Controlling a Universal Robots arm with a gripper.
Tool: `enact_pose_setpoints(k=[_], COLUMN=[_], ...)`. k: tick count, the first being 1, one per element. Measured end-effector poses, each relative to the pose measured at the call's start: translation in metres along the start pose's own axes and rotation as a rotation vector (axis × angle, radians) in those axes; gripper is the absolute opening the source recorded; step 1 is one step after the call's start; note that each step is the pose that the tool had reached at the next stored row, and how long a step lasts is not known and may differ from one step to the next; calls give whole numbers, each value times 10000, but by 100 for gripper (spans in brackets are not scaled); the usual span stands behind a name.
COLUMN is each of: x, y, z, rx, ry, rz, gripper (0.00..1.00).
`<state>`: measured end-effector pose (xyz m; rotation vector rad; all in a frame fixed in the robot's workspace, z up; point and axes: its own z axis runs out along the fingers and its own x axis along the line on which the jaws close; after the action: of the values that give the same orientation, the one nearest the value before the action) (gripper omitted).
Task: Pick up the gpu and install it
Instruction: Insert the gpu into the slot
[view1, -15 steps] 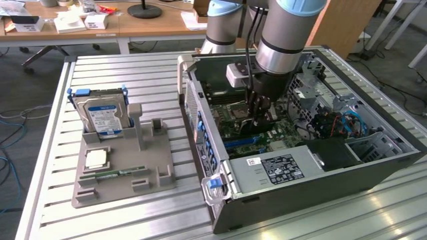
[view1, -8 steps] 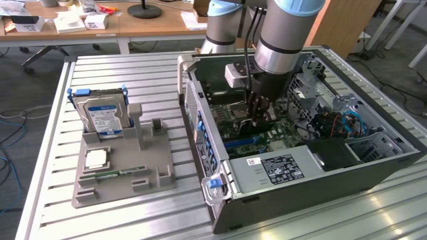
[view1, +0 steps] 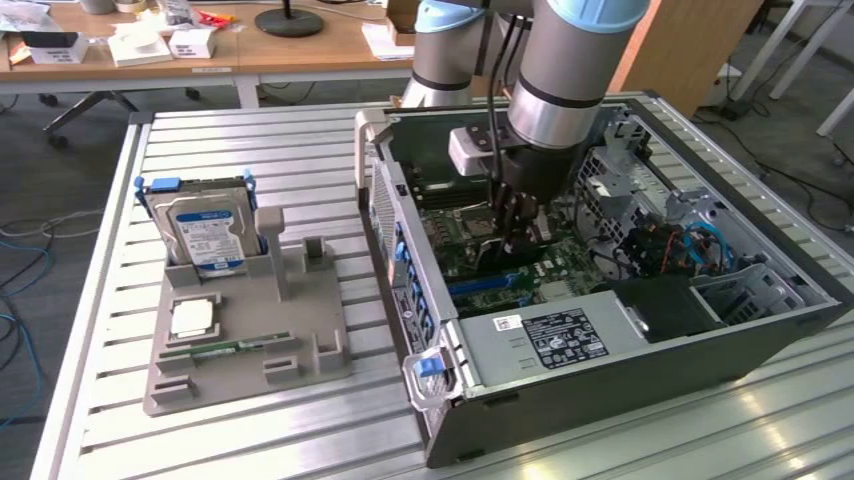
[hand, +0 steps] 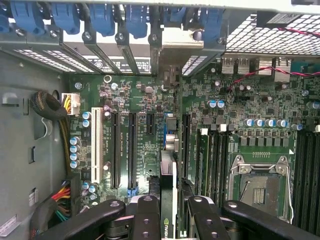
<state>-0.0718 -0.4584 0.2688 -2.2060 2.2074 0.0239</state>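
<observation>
Beside the computer case (view1: 601, 400), on the exterior view's left, a grey fixture tray (view1: 227, 385) stood on the slatted table (view1: 200, 440). It carried an upright hard drive (view1: 200, 230) and a narrow memory stick (view1: 227, 347) lying flat. None of these was touched.

Inside the case, the gripper (view1: 514, 215) hung low over the motherboard (hand: 140, 100), above the power supply (view1: 561, 335) in that view. In the wrist view its dark fingers (hand: 145, 215) were drawn in narrow and clamped on the gpu (hand: 168, 170). The card showed edge-on, running from the fingers toward the slotted rear wall of the case. It stood between the long black expansion slots near the white slot (hand: 96, 145) and the memory slots beside the processor socket (hand: 257, 187).

By my judgement the pick-up was done and the install step was in hand, with the card carried inside the case and lined over a slot. Whether its edge had entered the slot could not be told. Seating it would call for the card kept upright, its bracket meeting the rear opening, and a straight, even press.
</observation>
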Motion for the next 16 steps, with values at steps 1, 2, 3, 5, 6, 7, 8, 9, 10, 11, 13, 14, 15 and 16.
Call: enact_pose_setpoints(k=[1,2,3,5,6,7,8,9,10,11,13,14,15,16], x=[0,1,4,5,5,6,6,6,6,6,6,6,6,6], y=[2,2,4,4,5,7,12,17,22,26,33,37,40,44], z=[0,0,0,0,0,0,0,0,0,0,0,0,0,0], rx=[0,1,0,0,0,0,0,1,1,1,0,0,0,0], ry=[0,-1,0,0,0,0,0,0,0,-1,0,0,0,0], rz=[1,1,1,2,1,1,2,2,1,1,1,1,1,1], gripper=[26,26,26,26,26,26,26,26,26,26,26,26,26,26])
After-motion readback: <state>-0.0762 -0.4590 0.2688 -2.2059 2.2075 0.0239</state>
